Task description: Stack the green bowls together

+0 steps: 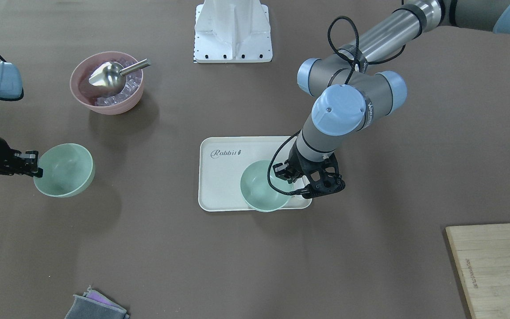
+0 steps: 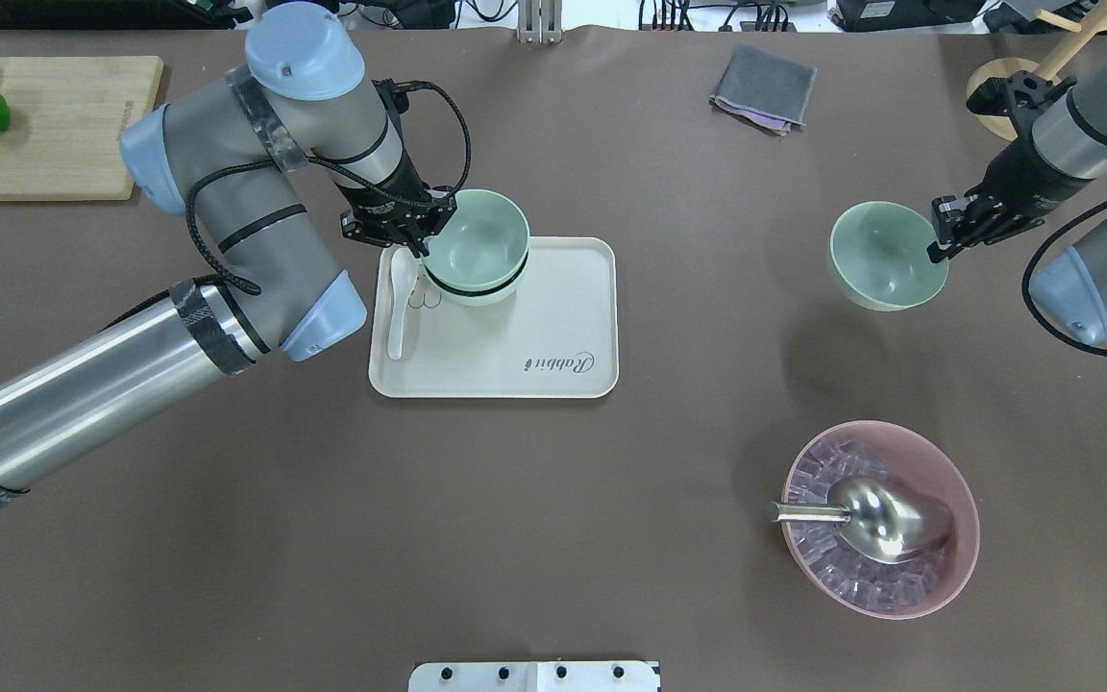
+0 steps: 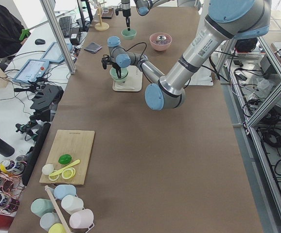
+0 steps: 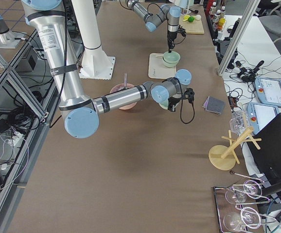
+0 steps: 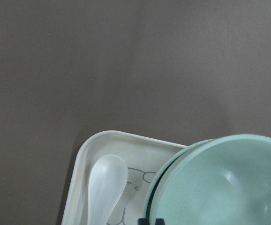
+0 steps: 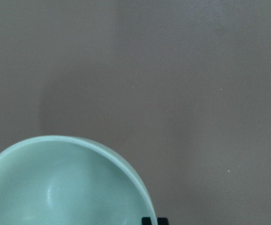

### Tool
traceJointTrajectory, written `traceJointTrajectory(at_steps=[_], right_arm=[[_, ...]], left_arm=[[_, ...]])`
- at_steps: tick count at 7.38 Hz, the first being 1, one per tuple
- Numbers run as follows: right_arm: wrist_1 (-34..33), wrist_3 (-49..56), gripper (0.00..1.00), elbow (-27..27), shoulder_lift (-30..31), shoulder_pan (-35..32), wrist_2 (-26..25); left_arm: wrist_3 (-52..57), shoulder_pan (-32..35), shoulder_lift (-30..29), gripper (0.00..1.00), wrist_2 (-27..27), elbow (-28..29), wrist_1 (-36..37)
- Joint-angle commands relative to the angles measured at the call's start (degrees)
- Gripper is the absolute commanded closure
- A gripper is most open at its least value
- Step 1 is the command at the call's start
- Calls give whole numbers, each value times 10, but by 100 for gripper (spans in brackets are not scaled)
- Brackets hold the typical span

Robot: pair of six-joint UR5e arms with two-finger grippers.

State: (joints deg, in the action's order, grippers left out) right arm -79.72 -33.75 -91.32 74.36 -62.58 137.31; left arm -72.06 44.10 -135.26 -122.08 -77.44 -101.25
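My left gripper [image 2: 425, 234] is shut on the rim of a pale green bowl [image 2: 481, 240]. That bowl is nested over a second green bowl [image 2: 477, 292] on the white tray [image 2: 553, 327], with a dark gap between their rims. The same pair shows in the front view [image 1: 261, 186] under the left gripper [image 1: 282, 175], and in the left wrist view [image 5: 224, 183]. My right gripper [image 2: 938, 238] is shut on the rim of the third green bowl [image 2: 885, 255] and holds it above the table at the right. That bowl also shows in the front view [image 1: 64, 170] and the right wrist view [image 6: 65, 183].
A white spoon [image 2: 403, 298] lies on the tray's left side. The pink bowl [image 2: 965, 500] with ice cubes and a metal scoop [image 2: 885, 519] stands at the near right. A grey cloth [image 2: 763, 86], a wooden stand [image 2: 1000, 86] and a cutting board [image 2: 54, 135] with fruit lie along the far edge.
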Motion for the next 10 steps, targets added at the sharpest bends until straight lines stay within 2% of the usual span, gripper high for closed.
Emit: traceJointTrajectory(at_steps=[1, 10], right_arm=[[0, 0, 100, 0, 1, 0, 0], [0, 0, 100, 0, 0, 0, 1]], left_arm=[[0, -4, 0, 100, 0, 0, 0], [-14, -4, 0, 100, 0, 4, -5]])
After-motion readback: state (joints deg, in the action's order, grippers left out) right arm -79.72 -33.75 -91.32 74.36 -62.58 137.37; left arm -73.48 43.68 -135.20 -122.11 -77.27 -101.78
